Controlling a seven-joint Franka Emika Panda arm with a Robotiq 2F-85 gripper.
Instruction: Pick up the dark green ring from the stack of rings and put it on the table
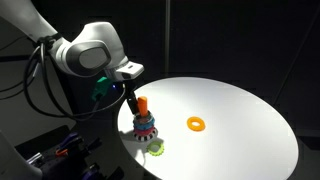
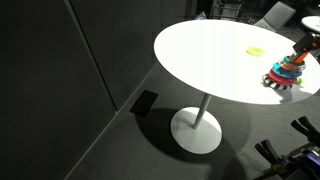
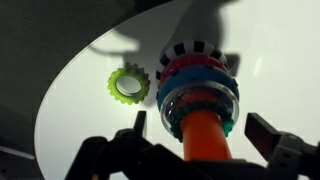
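Observation:
The stack of rings (image 3: 197, 80) stands near the table's edge: an upright orange peg (image 3: 207, 140) with black-and-white, red and blue rings round it. The dark green ring (image 3: 226, 124) sits topmost on the peg, inside a clear ring. My gripper (image 3: 203, 130) is open, with one finger on each side of the peg just above the top rings, touching nothing. In an exterior view my gripper (image 1: 138, 108) hangs over the stack (image 1: 146, 126). The stack also shows at the frame edge in an exterior view (image 2: 287, 70). The round white table (image 1: 240, 110) holds everything.
A pale yellow-green toothed ring (image 3: 127, 83) lies on the table beside the stack, near the rim (image 1: 156, 147). An orange ring (image 1: 196, 124) lies apart, toward the table's middle. The table edge (image 3: 70, 90) runs close by the stack. Dark panels stand on one side of the table.

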